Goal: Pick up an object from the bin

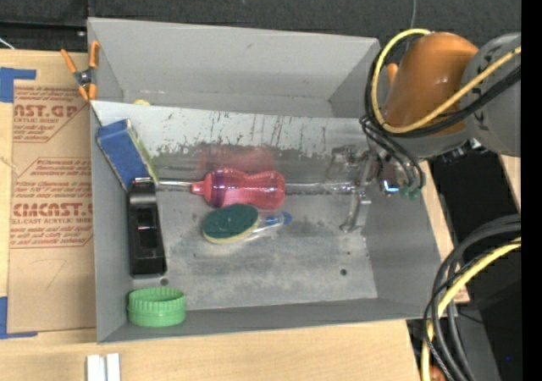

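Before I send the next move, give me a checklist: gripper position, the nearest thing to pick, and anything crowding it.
1. Gripper inside the bin, at its right side: ok.
2. Grasp state: cannot tell.
3. Nearest thing, the pink bottle, lies on its side mid-bin, left of the gripper, with a clear rod-like part reaching from the gripper to it: ok.
4. Room round the bottle: a green round scrubber lies close below it in the view, and I cannot tell if they touch: not ok.
5. Black tape dispenser, blue block and green lid lie along the left wall, away from the gripper: ok.
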{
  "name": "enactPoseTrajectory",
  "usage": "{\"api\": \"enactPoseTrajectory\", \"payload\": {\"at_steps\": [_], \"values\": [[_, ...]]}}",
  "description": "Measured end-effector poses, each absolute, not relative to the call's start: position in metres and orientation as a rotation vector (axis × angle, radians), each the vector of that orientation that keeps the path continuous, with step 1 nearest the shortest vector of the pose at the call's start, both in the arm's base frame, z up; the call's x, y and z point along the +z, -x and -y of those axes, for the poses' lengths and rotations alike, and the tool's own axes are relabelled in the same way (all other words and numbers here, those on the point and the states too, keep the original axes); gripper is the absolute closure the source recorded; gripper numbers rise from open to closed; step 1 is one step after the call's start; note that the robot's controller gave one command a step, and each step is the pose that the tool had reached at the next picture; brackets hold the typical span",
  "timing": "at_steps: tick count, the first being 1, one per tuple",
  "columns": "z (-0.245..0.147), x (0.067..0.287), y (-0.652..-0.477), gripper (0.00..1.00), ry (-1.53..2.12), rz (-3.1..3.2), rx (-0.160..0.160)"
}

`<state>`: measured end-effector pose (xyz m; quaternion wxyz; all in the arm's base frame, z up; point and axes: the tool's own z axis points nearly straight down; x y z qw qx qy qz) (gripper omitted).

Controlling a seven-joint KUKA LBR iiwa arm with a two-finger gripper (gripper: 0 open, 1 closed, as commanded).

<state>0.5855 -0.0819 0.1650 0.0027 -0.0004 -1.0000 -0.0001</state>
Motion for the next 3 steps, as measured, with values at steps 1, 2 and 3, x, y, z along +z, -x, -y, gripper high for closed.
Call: {"api": "enactPoseTrajectory", "payload": {"at_steps": [1,2,3], "values": [[0.082,0.17,-0.587,0.0,-0.002,3.144,0.001],[0.002,0.07,-0.582,0.0,-0.117,3.14,-0.002],[-0.016,0.112,-0.589,0.0,-0.072,3.151,0.002]]}}
